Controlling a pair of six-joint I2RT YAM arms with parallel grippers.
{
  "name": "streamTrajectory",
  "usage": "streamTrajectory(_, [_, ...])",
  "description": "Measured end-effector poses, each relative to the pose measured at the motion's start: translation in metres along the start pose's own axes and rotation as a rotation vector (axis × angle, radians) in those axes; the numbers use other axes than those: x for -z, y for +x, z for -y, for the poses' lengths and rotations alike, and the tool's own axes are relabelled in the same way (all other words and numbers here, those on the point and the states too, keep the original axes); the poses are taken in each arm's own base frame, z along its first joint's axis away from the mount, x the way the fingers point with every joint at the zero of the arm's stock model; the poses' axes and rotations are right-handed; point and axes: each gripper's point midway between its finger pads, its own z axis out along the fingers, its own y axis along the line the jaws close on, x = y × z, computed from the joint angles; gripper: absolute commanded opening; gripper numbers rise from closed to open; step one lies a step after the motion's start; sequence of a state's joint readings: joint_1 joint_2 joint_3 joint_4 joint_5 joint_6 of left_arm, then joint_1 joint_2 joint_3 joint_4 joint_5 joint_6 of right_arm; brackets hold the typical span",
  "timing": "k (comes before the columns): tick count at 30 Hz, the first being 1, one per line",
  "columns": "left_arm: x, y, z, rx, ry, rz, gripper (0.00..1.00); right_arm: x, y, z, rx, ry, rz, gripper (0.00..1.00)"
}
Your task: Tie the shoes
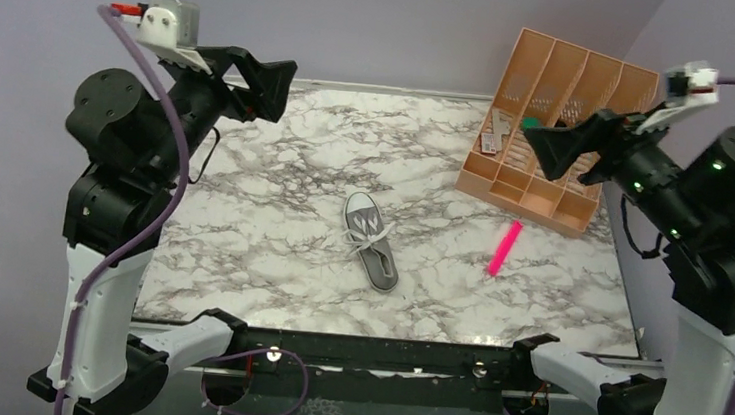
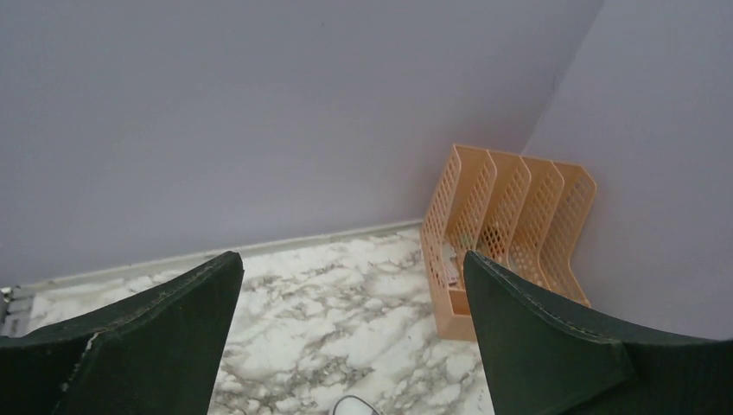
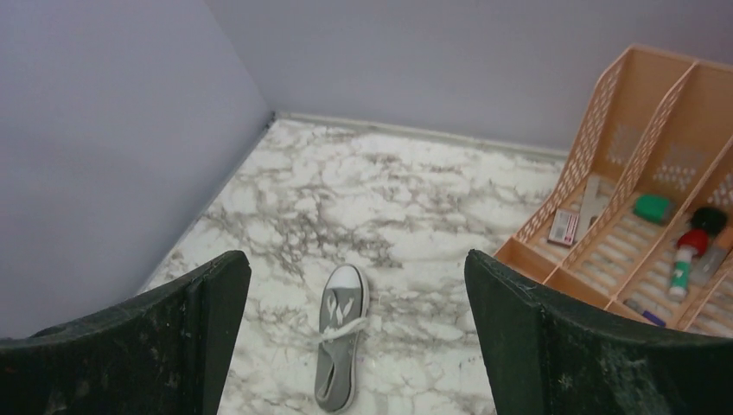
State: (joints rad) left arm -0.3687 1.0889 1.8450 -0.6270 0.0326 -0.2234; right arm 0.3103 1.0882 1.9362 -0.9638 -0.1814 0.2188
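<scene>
A small grey sneaker (image 1: 371,240) with a white toe cap lies alone mid-table, toe pointing to the back wall. Its white laces (image 1: 365,231) cross the middle of the upper, and their ends stick out to both sides. Both arms are raised and pulled back to the sides. My left gripper (image 1: 272,87) hangs high at the back left, open and holding nothing. My right gripper (image 1: 550,143) hovers high at the right, open and holding nothing. The right wrist view shows the whole sneaker (image 3: 341,346) far below between the spread fingers. The left wrist view catches only its toe cap (image 2: 356,406).
A peach slotted file organiser (image 1: 551,133) lies at the back right, near my right gripper, with several small items in its compartments. A pink marker (image 1: 504,250) lies on the marble table (image 1: 240,237) to the sneaker's right. Lilac walls close the back and sides.
</scene>
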Motion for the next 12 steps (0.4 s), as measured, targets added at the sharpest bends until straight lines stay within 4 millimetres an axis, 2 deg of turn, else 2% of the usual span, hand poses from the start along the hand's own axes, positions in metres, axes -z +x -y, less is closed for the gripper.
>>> streamTrajectory(2, [0.009, -0.017, -0.001, -0.030, -0.013, 0.055, 0.99, 0.020, -0.027, -0.006, 0.015, 0.001, 0.075, 1.00])
streamTrajectory(4, [0.018, -0.024, -0.003, -0.051, -0.022, 0.081, 0.98, 0.039, -0.048, -0.012, 0.027, 0.001, 0.140, 1.00])
streamTrajectory(6, [0.022, -0.026, -0.005, -0.064, -0.032, 0.094, 0.98, 0.054, -0.062, -0.016, 0.036, 0.005, 0.185, 1.00])
streamTrajectory(9, [0.021, -0.019, -0.008, -0.069, -0.043, 0.077, 0.98, 0.064, -0.062, -0.014, 0.039, 0.021, 0.196, 1.00])
streamTrajectory(12, [0.013, -0.003, -0.013, -0.067, -0.057, 0.038, 0.98, 0.062, -0.048, -0.009, 0.032, 0.041, 0.162, 1.00])
